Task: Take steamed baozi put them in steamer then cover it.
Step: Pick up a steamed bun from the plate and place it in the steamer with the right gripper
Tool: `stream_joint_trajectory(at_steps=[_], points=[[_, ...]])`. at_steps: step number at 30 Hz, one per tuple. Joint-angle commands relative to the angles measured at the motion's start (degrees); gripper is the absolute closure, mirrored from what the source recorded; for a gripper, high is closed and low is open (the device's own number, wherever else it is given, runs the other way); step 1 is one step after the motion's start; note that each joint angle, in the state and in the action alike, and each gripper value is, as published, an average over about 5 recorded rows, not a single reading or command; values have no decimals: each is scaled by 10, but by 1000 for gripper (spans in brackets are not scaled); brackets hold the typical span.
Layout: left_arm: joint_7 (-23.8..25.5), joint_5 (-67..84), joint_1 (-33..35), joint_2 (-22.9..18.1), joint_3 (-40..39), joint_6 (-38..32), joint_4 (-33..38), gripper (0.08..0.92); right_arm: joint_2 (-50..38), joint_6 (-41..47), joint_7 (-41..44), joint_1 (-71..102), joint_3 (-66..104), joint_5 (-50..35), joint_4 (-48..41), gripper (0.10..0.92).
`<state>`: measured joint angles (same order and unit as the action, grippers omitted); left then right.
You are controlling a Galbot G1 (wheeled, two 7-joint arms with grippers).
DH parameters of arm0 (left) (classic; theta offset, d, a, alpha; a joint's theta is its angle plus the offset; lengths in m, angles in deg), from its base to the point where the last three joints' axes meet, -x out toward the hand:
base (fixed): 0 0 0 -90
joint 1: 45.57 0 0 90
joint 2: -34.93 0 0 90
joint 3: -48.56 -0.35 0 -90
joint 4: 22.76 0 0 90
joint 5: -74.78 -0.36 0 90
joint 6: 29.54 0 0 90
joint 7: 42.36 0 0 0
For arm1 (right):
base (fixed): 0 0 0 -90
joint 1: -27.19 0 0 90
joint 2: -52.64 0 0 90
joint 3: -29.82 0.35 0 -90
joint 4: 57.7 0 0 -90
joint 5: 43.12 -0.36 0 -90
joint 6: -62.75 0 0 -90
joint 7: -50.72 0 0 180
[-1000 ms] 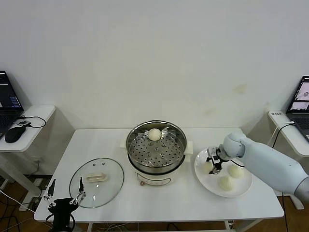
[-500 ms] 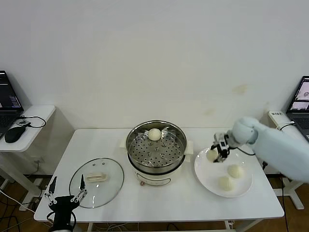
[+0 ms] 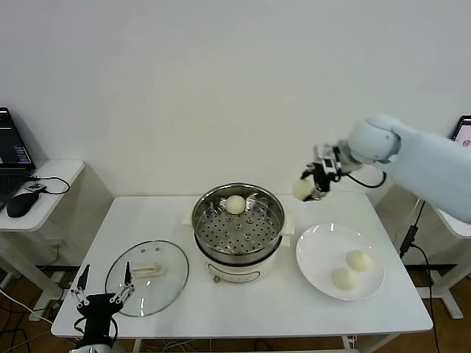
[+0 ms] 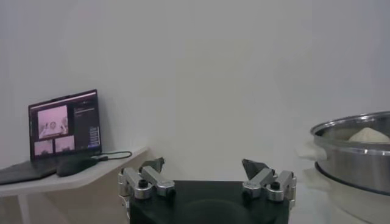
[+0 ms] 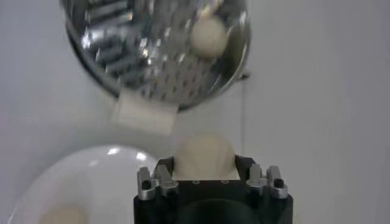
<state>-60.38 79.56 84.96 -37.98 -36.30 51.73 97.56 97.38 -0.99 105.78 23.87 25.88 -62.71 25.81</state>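
My right gripper (image 3: 312, 185) is shut on a cream-white steamed baozi (image 3: 302, 190), held in the air to the right of the steamer (image 3: 237, 224) and above the table's back. The same baozi (image 5: 205, 156) shows between the jaws in the right wrist view, with the steamer (image 5: 122, 49) beyond it. One baozi (image 3: 235, 204) lies on the perforated tray at the back of the steamer. Two more baozi (image 3: 358, 259) (image 3: 343, 279) rest on the white plate (image 3: 316, 254). The glass cover (image 3: 147, 277) lies flat on the table at the left. My left gripper (image 3: 101, 299) hangs open off the table's front left corner.
A side table with a laptop and mouse (image 3: 22, 202) stands at the far left. Another laptop (image 3: 464, 132) sits at the far right edge. The white wall runs close behind the table.
My right gripper has lifted a baozi off the plate and carried it up and back, toward the steamer's right side. The plate now holds two buns. The left arm has barely moved.
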Motion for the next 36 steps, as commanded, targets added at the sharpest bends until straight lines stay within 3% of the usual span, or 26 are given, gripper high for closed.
stream_joint_trajectory(at_steps=[1,12,36], points=[[0,2,-4,0,5,0,-4,177,141,61,-50,-45,-45,-119,-11,389],[0,7,-10,-4,16,0,-9,177,286,84,-86,57,-31,-107,-121,388],[-1,6,-12,-9,14,-2,-14,177,335,71,-102,136,-19,-49,-212,379]])
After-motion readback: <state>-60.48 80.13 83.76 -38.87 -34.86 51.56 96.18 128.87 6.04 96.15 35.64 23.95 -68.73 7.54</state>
